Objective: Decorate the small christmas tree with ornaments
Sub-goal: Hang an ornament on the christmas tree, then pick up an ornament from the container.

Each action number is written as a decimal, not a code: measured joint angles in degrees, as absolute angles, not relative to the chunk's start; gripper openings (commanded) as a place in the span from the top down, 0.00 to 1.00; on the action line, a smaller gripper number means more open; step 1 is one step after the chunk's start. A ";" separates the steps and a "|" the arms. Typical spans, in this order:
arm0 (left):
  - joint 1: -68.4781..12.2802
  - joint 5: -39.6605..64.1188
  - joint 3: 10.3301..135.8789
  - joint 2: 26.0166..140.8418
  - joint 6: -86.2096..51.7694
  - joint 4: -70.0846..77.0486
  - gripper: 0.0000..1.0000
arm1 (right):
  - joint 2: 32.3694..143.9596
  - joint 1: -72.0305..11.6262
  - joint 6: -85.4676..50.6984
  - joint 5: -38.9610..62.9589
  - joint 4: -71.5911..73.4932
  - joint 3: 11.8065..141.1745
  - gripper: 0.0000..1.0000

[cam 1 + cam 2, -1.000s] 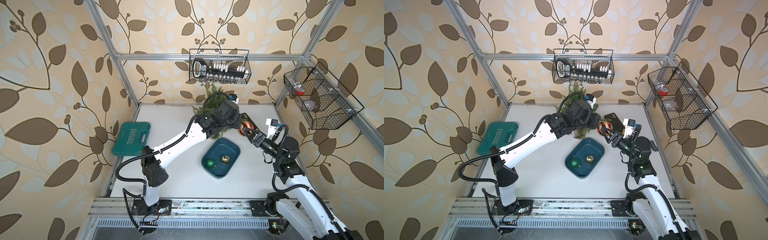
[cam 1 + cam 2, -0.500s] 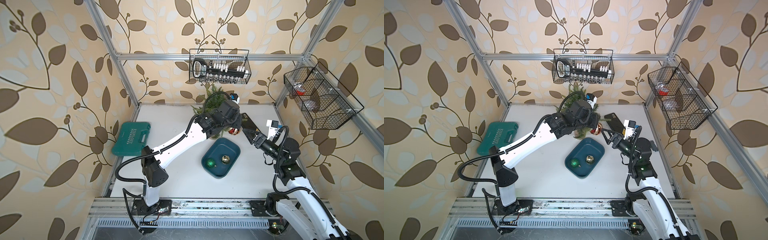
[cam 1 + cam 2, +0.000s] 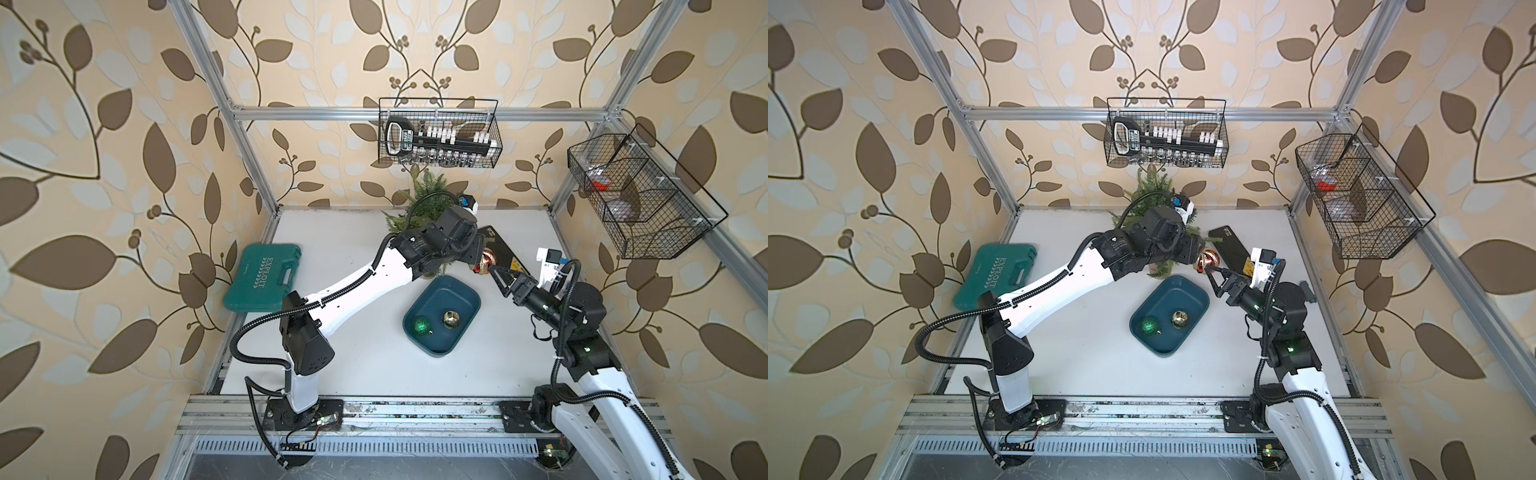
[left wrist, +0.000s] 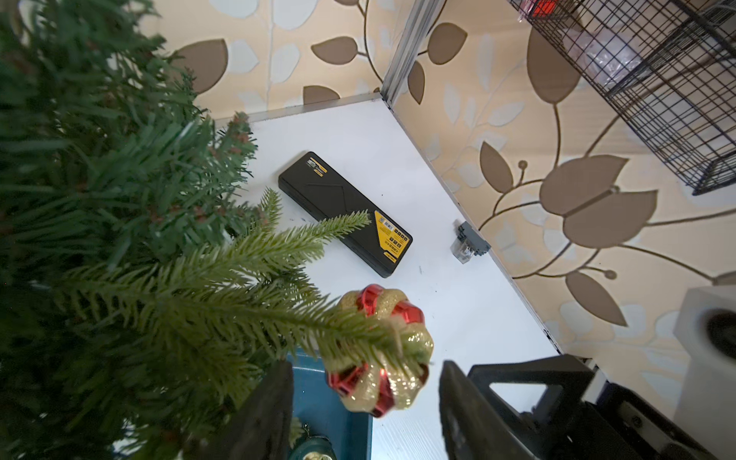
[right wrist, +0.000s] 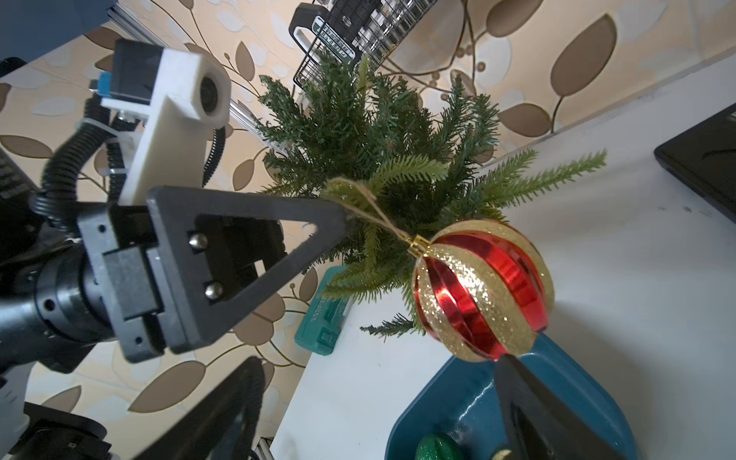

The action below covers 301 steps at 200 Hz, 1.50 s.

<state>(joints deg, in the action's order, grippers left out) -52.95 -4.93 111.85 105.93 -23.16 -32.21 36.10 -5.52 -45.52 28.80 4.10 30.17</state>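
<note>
Red-and-gold ribbed bauble (image 5: pixel 482 290) hanging on the small bushy green fir tree (image 3: pixel 428 199), both grippers open
Just right of centre in a top view, the bauble (image 3: pixel 484 262) dangles by a twine loop (image 5: pixel 378 211) from a pale outer branch (image 5: pixel 406 169), which alone seems to carry it; left gripper (image 4: pixel 362 374) jaws stand apart astride that branch, right gripper (image 5: pixel 378 360) gapes wide beneath, gripping nothing. Glittery gold bands alternate with glossy red ribs

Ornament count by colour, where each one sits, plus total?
Red-and-gold ribbed bauble, hung by twine on a branch of the small green christmas tree: 1
Glittery green ball, in the dark teal tray: 1
Shiny gold ball, in the same tray: 1
Total: 3
</note>
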 measured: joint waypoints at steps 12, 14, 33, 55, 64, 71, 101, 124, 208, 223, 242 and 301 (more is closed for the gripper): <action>-52.95 -4.05 111.53 105.19 -23.31 -31.88 0.33 | 35.31 -5.52 -44.71 28.36 2.09 30.24 0.11; -52.95 -3.95 111.50 105.08 -23.31 -31.88 0.33 | 35.20 -5.52 -44.58 28.23 1.76 30.24 0.11; -52.97 -2.59 111.44 103.79 -23.46 -31.46 0.29 | 34.37 -5.52 -43.42 27.62 -1.21 30.92 0.11; -53.39 -1.48 111.44 102.26 -23.24 -31.40 0.27 | 33.78 -5.52 -41.95 27.18 -4.32 32.49 0.13; -53.67 -1.15 111.44 101.80 -23.24 -31.40 0.27 | 33.76 -5.52 -41.30 26.98 -5.72 33.45 0.13; -53.78 -0.54 111.44 101.47 -23.20 -31.40 0.26 | 33.76 -5.52 -40.77 26.89 -6.83 34.15 0.14; -54.46 1.41 110.91 100.09 -22.85 -31.31 0.25 | 33.76 -5.52 -38.15 26.39 -12.05 36.88 0.18; -54.81 3.46 108.18 97.86 -22.57 -30.81 0.23 | 33.82 -5.52 -35.97 26.55 -16.08 38.39 0.23; -54.83 7.09 76.90 75.18 -22.44 -26.33 0.20 | 32.71 -8.51 -28.91 27.16 -31.51 39.79 0.30; -54.85 6.31 70.35 68.95 -22.63 -25.69 0.19 | 32.69 -10.63 -28.23 26.52 -33.50 39.79 0.32; -54.83 3.81 62.81 61.89 -23.42 -25.45 0.17 | 33.04 -15.64 -28.14 23.97 -34.83 39.79 0.32; -54.83 -3.51 49.17 54.46 -27.38 -25.82 0.15 | 48.73 -48.71 -31.29 2.76 -33.41 41.25 0.30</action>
<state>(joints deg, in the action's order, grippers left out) -54.83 -3.51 49.17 54.46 -27.38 -25.82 48.73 -48.71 -31.29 2.76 -33.41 41.25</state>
